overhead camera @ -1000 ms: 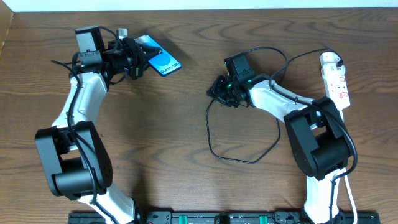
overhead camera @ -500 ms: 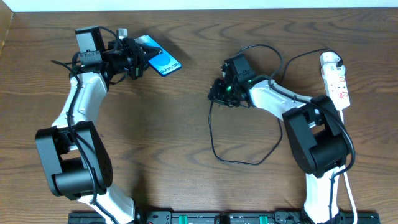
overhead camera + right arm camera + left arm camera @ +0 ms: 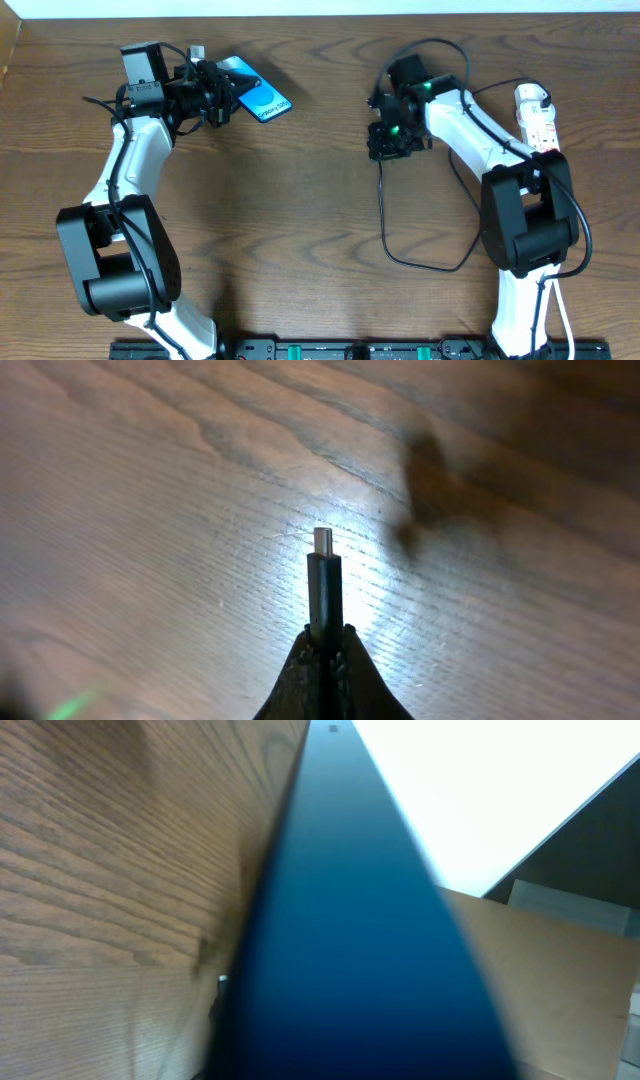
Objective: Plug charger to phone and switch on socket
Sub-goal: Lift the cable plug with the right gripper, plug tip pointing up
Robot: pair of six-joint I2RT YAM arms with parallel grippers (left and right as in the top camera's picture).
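Two grips: left gripper [image 3: 228, 96] clamps slim glossy phone [image 3: 263, 99], right gripper [image 3: 386, 151] pinches thin black charger [image 3: 323, 588].

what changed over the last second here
The right end effector kept hold of the charger near its plug end and swung away from the phone, toward the socket, dragging the cable loop with it. The left end effector kept its grip on the phone; the phone and the socket did not move.
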